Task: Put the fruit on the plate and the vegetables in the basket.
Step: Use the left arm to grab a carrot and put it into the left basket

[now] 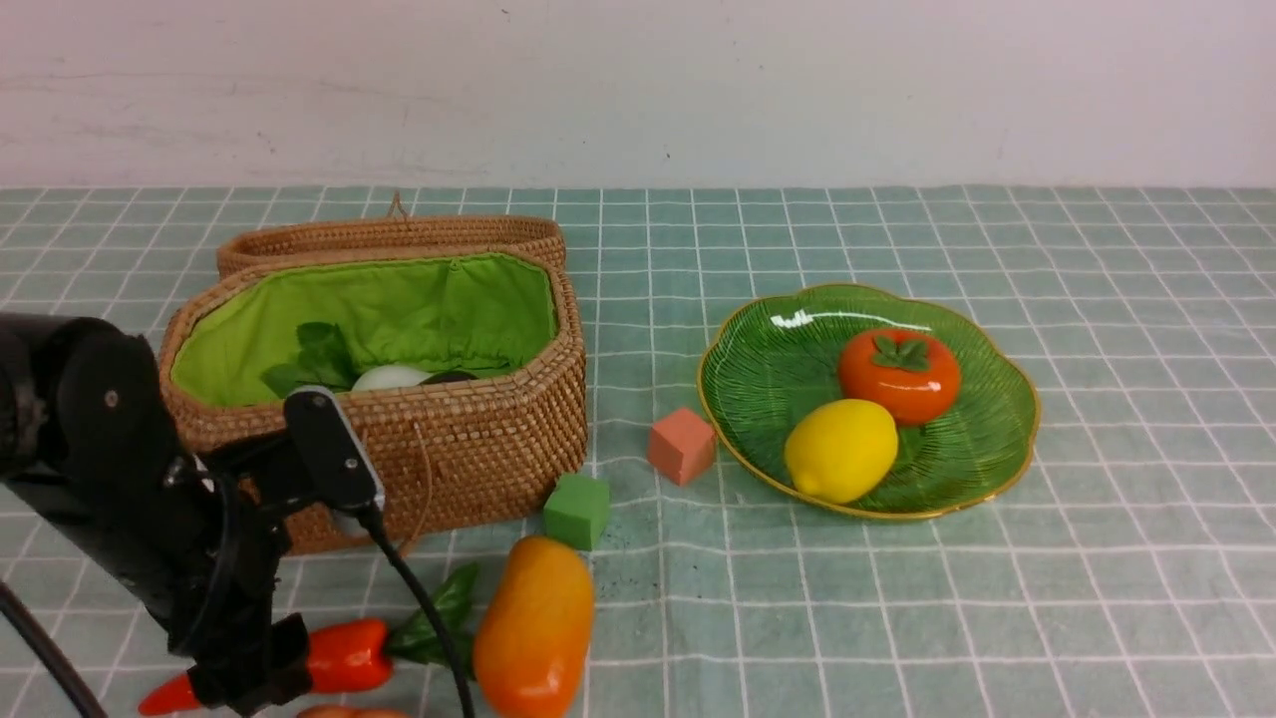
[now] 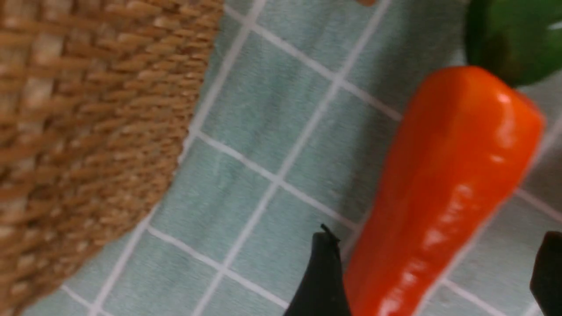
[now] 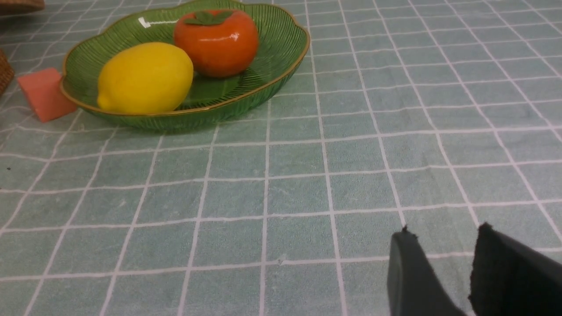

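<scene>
Left arm [image 1: 120,479] sits low over the glossy red-orange tapered toy carrot with green leaves [image 2: 443,197]. Left jaws are wide open and straddle the carrot body: one jaw just beside its flank, the other standing off on the opposite side, nothing gripped yet. The carrot lies flat on the checked-cloth worktop [image 1: 897,598] with its long axis running through the gap, so we close across the narrow width. Its leaf end points away from the jaws toward the elongated orange-yellow toy mango [image 1: 533,638], just past the leaves. The big brown woven rattan basket with green lining [image 1: 478,449] is near these jaws, on the side away from the robot, with a white radish [image 1: 391,378] inside. Our read: close, lift, short hop over the rim. Right jaws are barely parted and empty, low over bare cloth, well apart from the green ribbed glass plate with gold rim [image 3: 281,57] holding the yellow lemon [image 3: 145,77] and orange-red persimmon [image 3: 215,44]. The left side is plainly nearer the carrot.
</scene>
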Robot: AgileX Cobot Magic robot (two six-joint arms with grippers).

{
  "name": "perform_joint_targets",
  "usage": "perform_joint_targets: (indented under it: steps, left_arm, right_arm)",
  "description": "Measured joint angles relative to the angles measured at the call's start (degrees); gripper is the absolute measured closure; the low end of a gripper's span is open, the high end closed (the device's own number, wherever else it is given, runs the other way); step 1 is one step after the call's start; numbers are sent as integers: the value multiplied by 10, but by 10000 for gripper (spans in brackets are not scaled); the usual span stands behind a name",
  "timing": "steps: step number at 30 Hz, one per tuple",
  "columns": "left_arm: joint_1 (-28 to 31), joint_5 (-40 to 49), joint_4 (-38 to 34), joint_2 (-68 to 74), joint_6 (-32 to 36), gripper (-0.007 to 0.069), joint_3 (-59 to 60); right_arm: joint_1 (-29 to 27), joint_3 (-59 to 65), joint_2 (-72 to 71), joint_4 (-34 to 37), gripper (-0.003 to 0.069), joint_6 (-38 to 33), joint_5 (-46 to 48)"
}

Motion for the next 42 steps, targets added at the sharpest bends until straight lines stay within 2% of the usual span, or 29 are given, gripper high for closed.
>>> perform_joint_targets:
  steps: [7, 11, 12, 14, 15, 16, 17, 23, 34, 42]
  left_arm:
    - [-1, -14, 15, 55, -13, 48, 0]
    - [-1, -14, 15, 70, -18, 90, 0]
    - [-1, -13, 15, 71, -20, 120, 0]
    - [-1, -6, 15, 71, -23, 235, -1]
    - [-1, -4, 15, 71, -23, 260, -1]
    - [-1, 3, 15, 71, -25, 356, -1]
    - [-1, 6, 16, 71, -28, 387, -1]
    - [-1, 15, 29, 42, -48, 372, -1]
    - [-1, 31, 49, -133, -53, 372, -36]
    - [-1, 28, 59, -155, -52, 372, -196]
  right_arm:
    - [0, 0, 0, 0, 428, 0, 0]
    - [0, 0, 0, 0, 423, 0, 0]
    - [0, 0, 0, 0, 422, 0, 0]
    - [0, 0, 0, 0, 421, 0, 0]
    - [0, 0, 0, 0, 421, 0, 0]
    - [0, 0, 0, 0, 421, 0, 0]
    - [0, 0, 0, 0, 421, 0, 0]
    - [0, 0, 0, 0, 421, 0, 0]
    - [0, 0, 0, 0, 421, 0, 0]
    - [0, 0, 0, 0, 421, 0, 0]
